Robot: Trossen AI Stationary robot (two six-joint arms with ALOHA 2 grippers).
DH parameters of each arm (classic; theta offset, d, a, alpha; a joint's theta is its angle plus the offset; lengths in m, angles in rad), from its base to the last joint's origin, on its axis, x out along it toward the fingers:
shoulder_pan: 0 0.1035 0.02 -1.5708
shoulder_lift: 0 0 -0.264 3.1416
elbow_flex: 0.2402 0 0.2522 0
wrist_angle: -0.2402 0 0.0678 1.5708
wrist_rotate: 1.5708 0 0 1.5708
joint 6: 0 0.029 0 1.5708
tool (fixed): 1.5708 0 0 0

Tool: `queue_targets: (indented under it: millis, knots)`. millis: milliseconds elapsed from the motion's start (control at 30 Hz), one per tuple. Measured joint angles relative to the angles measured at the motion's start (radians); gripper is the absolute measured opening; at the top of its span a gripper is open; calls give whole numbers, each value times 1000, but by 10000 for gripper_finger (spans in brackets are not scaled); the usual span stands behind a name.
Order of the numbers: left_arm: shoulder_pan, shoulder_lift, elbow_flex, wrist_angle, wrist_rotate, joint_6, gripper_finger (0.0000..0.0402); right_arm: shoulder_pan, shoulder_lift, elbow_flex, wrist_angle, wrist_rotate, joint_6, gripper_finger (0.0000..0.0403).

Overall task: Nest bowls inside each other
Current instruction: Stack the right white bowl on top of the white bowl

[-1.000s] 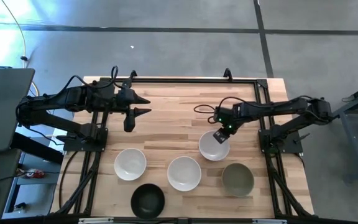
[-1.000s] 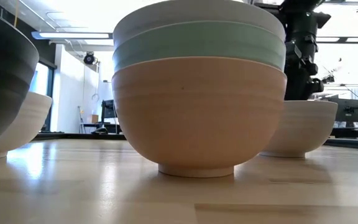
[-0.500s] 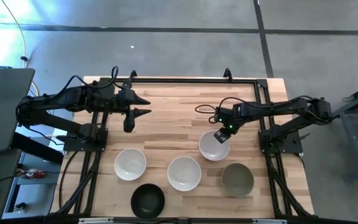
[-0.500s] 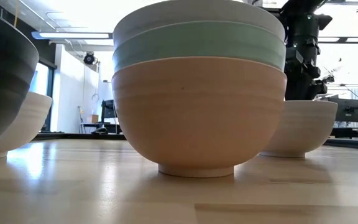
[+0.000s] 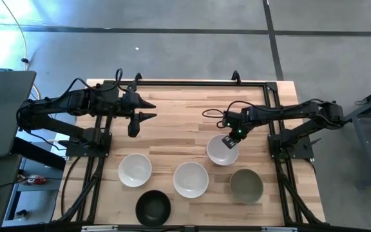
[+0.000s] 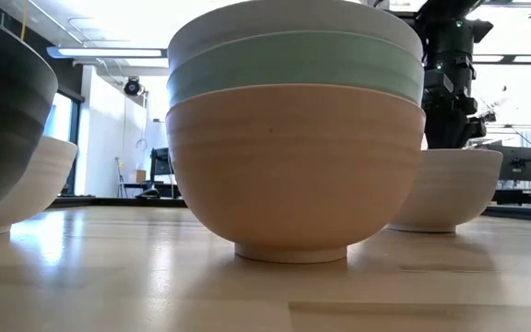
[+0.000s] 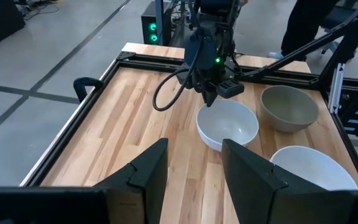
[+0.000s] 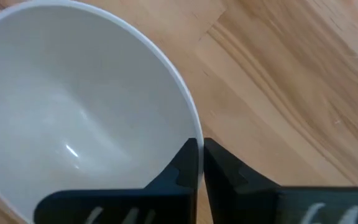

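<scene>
My right gripper is shut on a white bowl right of the table's middle. The bowl's foot is on the wood. Near the front stands a nested stack: a white bowl in a mint green bowl in a peach-orange bowl, seen from above as one white bowl. An olive-grey bowl, a black bowl and another white bowl stand singly. My left gripper hovers open at the far left. My right gripper pinches the white bowl's rim on the bowl's far side, one finger inside the bowl and one outside. The fingers come from above, pointing down. The bowl stands upright on the table.
A black frame rail runs along the table's far edge, with arm bases at both sides. Bare wood lies between the two grippers. In the left wrist view a person's legs show beyond the table.
My right gripper has shut on the white bowl's rim without moving away from it. The bowl still stands on the table.
</scene>
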Motion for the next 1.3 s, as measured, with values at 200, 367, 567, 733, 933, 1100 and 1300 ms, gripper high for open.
queue_targets:
  millis: [200, 367, 567, 733, 933, 1100, 1300]
  knots:
    - [0, 0, 0, 0, -11, 11, 141, 0, 0, 86, -79, 17, -7, 1]
    - [0, 0, 0, 0, -53, 33, 141, 0, 0, 199, -164, 55, -15, 1]
    - [0, 0, 0, -2, -72, 66, 141, 11, 0, 339, -257, 66, 10, 0]
    - [12, 0, 0, -46, -134, 71, 141, 46, 10, 430, -336, 64, 65, 0]
    - [51, -1, -9, -95, -163, 71, 141, 95, 104, 561, -475, 54, 86, 0]
    - [79, -34, -108, -58, -163, 62, 141, 126, 210, 698, -529, 52, 83, 0]
    - [124, -128, -303, -4, -162, 13, 141, 155, 334, 875, -569, 52, 85, 0]
